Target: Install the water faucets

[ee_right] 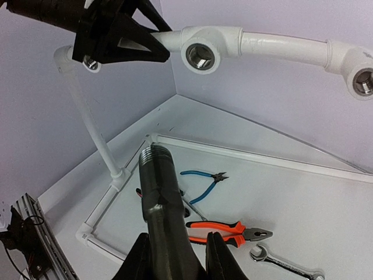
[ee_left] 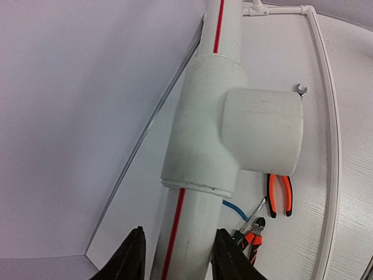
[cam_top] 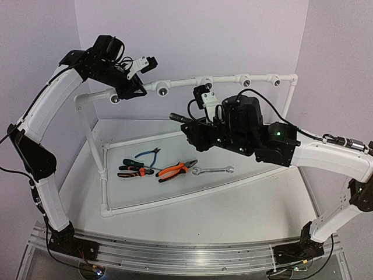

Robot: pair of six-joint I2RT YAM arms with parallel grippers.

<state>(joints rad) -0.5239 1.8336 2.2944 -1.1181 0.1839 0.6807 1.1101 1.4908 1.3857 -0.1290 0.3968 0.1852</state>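
In the right wrist view the tap (ee_right: 158, 192) runs off the bottom edge between the right hand's (ee_right: 176, 245) fingers (ee_right: 139, 259) (its lever cannot be seen there). In the left wrist view the left hand's (ee_left: 178, 233) fingers (ee_left: 131, 259) are cropped at the bottom, so whether they touch the pipe (ee_left: 189, 245) is unclear, and the tee (ee_left: 233, 134) hides all but one end of the wrench (ee_left: 300, 89).

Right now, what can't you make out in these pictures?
Right wrist view: the faucet runs off the bottom edge, handle unseen.
Left wrist view: the bottom edge cuts the left fingers; contact with the pipe unclear.
Left wrist view: the tee fitting hides most of the wrench.
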